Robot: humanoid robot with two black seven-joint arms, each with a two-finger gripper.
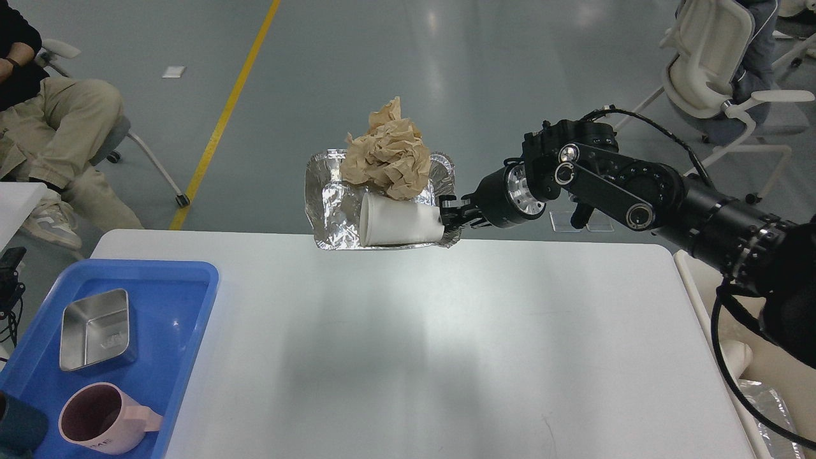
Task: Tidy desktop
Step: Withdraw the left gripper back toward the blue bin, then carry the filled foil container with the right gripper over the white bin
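One gripper is at work — the right gripper (446,217), its black fingers pinching the right-hand rim of a crinkled silver foil tray (331,210) and holding it in the air above the far edge of the large smooth white desktop (421,344). From the gripper the tray extends toward nine o'clock, its long axis running roughly nine to three, tilted so that its inside faces the head camera. One white paper cup (398,221) lies on its side in the tray, mouth toward nine o'clock, base just beside the fingers; one crumpled ball of brown paper (389,153) sits behind it at the twelve o'clock end.

With the load so tipped, I judge the cup or paper could slide out before the tray reaches wherever the rubbish goes — a cream bin is in view to the right of the desktop.

At the desktop's eight o'clock corner rests one blue plastic tray (191,293) holding one square steel dish (95,328) and one pink mug (105,421). The left gripper is out of sight.
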